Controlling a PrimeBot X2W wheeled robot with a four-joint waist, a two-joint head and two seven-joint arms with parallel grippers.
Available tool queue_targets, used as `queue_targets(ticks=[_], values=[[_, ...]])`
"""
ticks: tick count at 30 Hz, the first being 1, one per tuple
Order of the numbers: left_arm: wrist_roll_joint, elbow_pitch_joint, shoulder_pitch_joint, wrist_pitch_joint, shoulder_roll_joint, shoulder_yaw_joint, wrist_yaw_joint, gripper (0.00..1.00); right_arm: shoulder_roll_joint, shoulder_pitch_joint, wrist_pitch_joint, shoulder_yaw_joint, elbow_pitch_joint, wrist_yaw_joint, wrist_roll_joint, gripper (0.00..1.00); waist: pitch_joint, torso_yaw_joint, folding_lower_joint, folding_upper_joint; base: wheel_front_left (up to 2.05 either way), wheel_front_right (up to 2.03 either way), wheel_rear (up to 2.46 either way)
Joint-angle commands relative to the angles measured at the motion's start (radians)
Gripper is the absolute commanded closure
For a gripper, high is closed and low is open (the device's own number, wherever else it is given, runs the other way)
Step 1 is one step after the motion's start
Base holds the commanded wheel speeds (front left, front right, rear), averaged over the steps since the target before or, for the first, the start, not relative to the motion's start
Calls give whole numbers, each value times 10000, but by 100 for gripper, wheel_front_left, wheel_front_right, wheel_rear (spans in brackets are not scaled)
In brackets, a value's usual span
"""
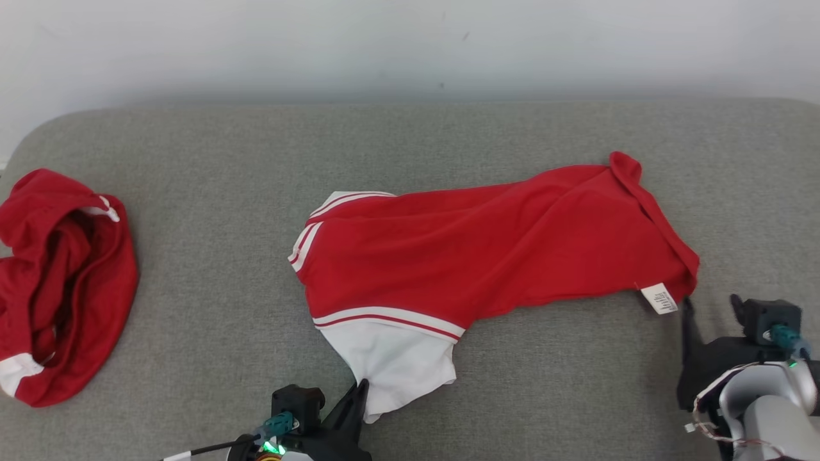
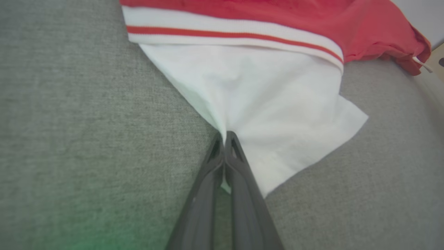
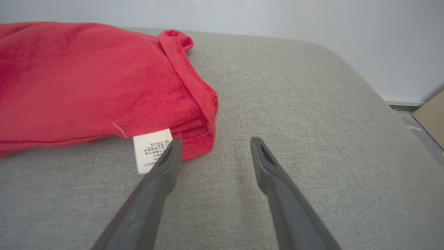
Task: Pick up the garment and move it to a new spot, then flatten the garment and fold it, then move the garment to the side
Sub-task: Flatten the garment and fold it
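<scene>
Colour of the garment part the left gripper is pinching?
White. The left gripper holds the garment at its white end. Best in left wrist view.

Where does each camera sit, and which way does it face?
Head view: on the head, looking forward and down at the red-and-white garment on the grey cushion, a second red garment at left; left gripper and right gripper at bottom.
Left wrist view: on the left wrist, along its shut fingers pinching the white sleeve.
Right wrist view: on the right wrist, along its open fingers toward the white label.
Shared: head and right wrist views both show that label.
</scene>
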Motion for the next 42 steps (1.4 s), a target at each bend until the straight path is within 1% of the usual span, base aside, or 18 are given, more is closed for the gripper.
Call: queue_targets(ticks=[1,4,11,13,14,16,17,18,19,20,21,22,26,30,33,35,38,42], values=[[-100,282,132,111,-15,-141,-20,100,-97,-165,57,-187,173,5,-196,0,121,159,0,0,0,0,0],[-130,346,-32,-12,5,-213,6,100,2,-501,82,-703,554,5,-653,0,269,360,0,0,0,0,0],[-104,514,-325,-297,94,-213,110,100,68,-1175,-178,-1317,1380,5,-1215,0,607,690,0,0,0,0,0],[-93,539,-394,-360,112,-218,103,100,79,-1324,-259,-1554,1580,5,-1334,13,686,762,0,0,0,0,0],[-98,547,-413,-401,120,-216,94,100,87,-1391,-339,-1641,1646,5,-1418,22,723,782,0,0,0,0,0],[-113,562,-457,-453,134,-197,106,100,125,-1507,-499,-1766,1752,5,-1617,48,804,797,0,0,0,0,0],[-122,568,-477,-485,149,-184,112,100,152,-1563,-565,-1801,1814,5,-1684,52,843,796,0,0,0,0,0],[-130,576,-494,-486,168,-175,111,100,160,-1618,-628,-1828,1883,5,-1758,53,870,792,0,0,0,0,0],[-141,588,-504,-506,194,-167,106,100,166,-1661,-670,-1857,1952,5,-1822,61,889,783,0,0,0,0,0],[-158,601,-511,-544,213,-149,116,100,165,-1684,-746,-1890,2026,5,-1881,76,904,771,0,0,0,0,0],[-158,601,-511,-544,213,-149,116,100,165,-1684,-746,-1890,2026,5,-1881,76,904,771,0,0,0,0,0],[-172,611,-521,-572,229,-135,127,100,147,-1692,-812,-1924,2104,5,-1916,99,913,757,0,0,0,0,0],[-259,499,-589,-723,287,48,258,100,114,-1805,-1230,-2000,2307,5,-1789,100,861,697,0,0,0,0,0],[-631,-211,-630,-1007,344,742,166,100,433,-1911,-1336,-1733,2513,5,-420,100,643,658,0,0,0,0,0],[-954,-1243,-675,-1083,518,1571,59,100,632,-1925,-1033,-868,2218,5,1757,100,436,595,0,0,0,0,0],[-894,-2061,-709,-1092,819,2101,17,100,655,-1640,-457,-62,1527,5,3361,100,285,521,0,0,0,0,0],[-996,-3062,-758,-1083,1150,2661,-53,100,460,-944,592,955,-183,5,5533,100,53,399,0,0,0,0,0],[-1269,-4082,-1115,-890,1590,3066,-121,100,-14,-132,1537,1591,-2475,5,7435,100,-238,268,0,0,0,0,0]])
